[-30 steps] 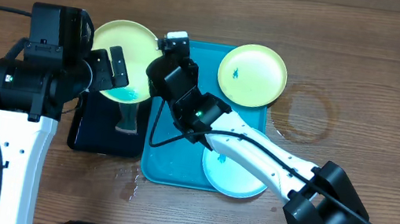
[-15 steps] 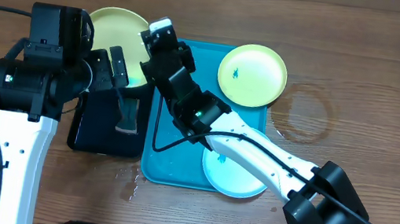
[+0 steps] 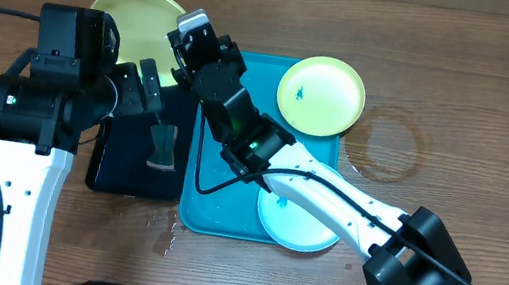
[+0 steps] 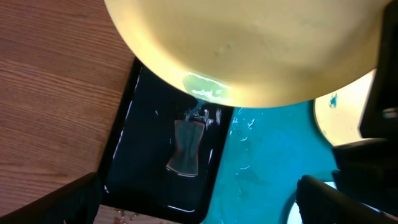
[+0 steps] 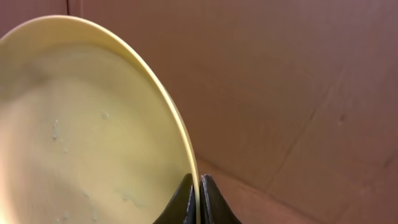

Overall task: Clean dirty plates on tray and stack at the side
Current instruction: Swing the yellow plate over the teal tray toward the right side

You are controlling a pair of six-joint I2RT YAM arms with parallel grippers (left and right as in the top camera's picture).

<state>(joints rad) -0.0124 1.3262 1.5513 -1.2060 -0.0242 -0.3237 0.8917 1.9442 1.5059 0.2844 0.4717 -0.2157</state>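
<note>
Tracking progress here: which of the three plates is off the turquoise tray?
The yellow-green plate upper left in the overhead view, gripped at its rim by the right pincer. The other yellow-green plate and the blue-rimmed plate lie on the tray.

Left pincer (image 3: 141,88) spread wide, wrist angled down — right arm stretched across, right pincer (image 5: 198,198) clamped on plate (image 5: 93,143) rim.

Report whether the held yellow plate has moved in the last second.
Yes. The plate has shifted up and left in the overhead view, farther from the black tray.
</note>
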